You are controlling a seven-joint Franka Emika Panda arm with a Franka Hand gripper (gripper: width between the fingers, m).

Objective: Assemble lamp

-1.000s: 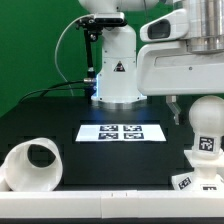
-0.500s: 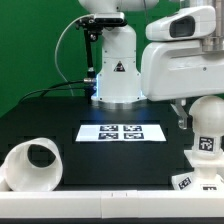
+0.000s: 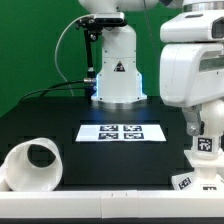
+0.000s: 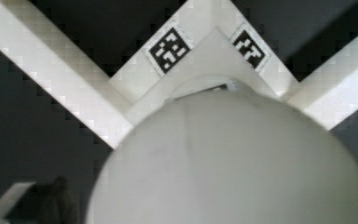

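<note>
The round-headed bulb (image 3: 208,142) stands upright at the exterior view's right, with a tag on its side. Its foot is by the flat base (image 3: 188,181), which shows tags at the front right edge. My gripper (image 3: 205,127) hangs right over the bulb's head. One dark finger (image 3: 190,125) is down on the bulb's left side; the other is out of frame. In the wrist view the bulb's dome (image 4: 220,160) fills the picture. A dark finger (image 4: 30,200) stands a little off it, so the jaws look open. Beyond lies the tagged base (image 4: 202,50). The hollow shade (image 3: 33,165) lies on its side at the front left.
The marker board (image 3: 122,132) lies flat in the middle of the black table. The arm's white pedestal (image 3: 117,70) stands behind it with a cable to its left. The green backdrop closes off the far side.
The arm's hand has turned and still covers the top of the bulb. The base and shade have not moved.
</note>
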